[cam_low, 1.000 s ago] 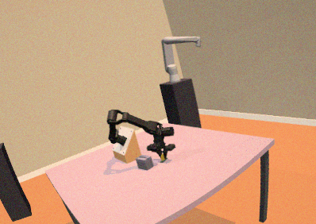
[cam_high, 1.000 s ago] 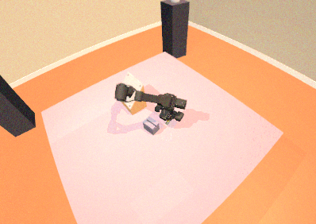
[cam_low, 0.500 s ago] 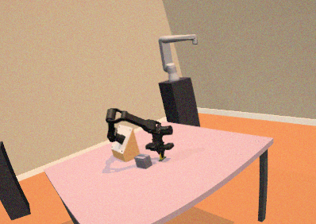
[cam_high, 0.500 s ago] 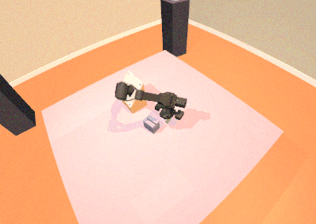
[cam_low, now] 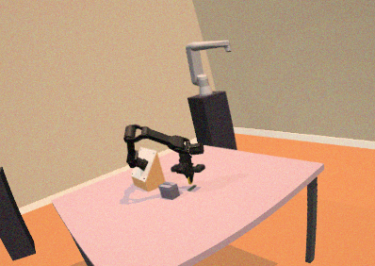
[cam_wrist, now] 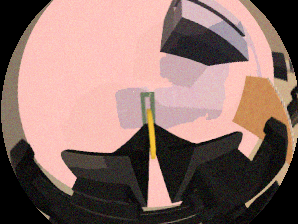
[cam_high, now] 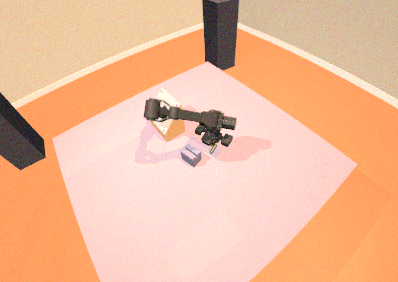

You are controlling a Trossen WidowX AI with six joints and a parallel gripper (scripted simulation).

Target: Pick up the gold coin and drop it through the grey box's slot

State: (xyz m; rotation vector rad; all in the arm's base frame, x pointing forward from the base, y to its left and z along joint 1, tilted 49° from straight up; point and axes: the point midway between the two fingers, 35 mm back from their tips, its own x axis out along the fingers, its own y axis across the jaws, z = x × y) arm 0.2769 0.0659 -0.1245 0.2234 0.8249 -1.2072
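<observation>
We have the gripper [cam_wrist: 154, 163] pinched flat on the coin [cam_wrist: 152, 137], edge-on to suit the slot; the holder [cam_wrist: 147, 100] lies below, the box [cam_wrist: 202, 26] at one o'clock.

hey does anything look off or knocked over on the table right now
Nothing stands out. The gripper is shut on the gold coin, held edge-on. The dark-green holder lies flat on the pink table just beyond it, and the grey box sits upright nearby with its lid on.
</observation>
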